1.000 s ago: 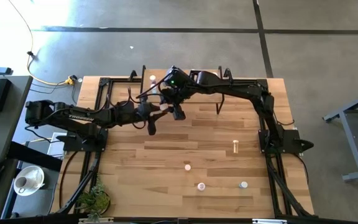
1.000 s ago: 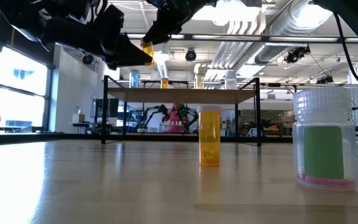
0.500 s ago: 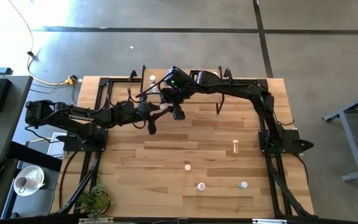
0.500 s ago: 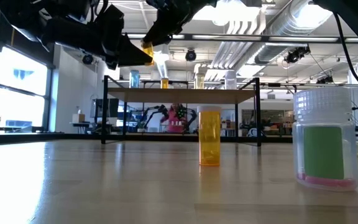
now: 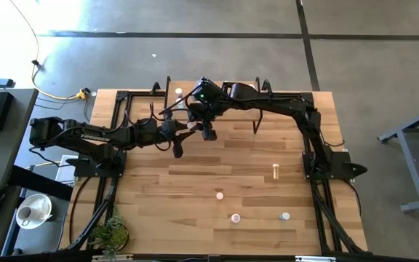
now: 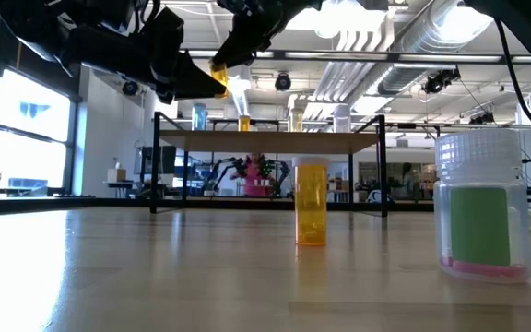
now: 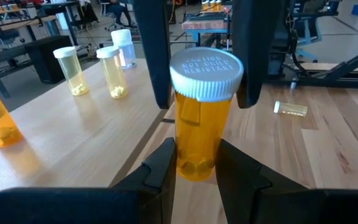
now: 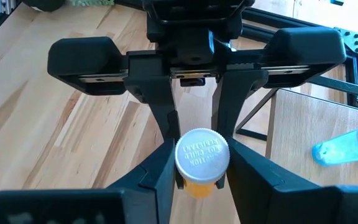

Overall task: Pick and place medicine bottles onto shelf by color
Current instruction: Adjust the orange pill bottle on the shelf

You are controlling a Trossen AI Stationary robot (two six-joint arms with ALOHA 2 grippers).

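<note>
Nearest in the low view, a clear white-capped jar with a green label (image 6: 482, 205) stands at the right, and an upright orange cylindrical bottle (image 6: 310, 201) stands on the wooden tabletop (image 5: 195, 196) farther back. Beyond, above the near edge of the light-wood shelf on black legs (image 6: 270, 141), an orange bottle with a white cap (image 7: 201, 113) sits between both claws. The left gripper (image 7: 193, 163) clasps its lower body; the right gripper (image 8: 199, 169) appears clenched just under the cap.

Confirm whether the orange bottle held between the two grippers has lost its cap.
No: the orange bottle wears its white cap, with fingers on both sides.
</note>
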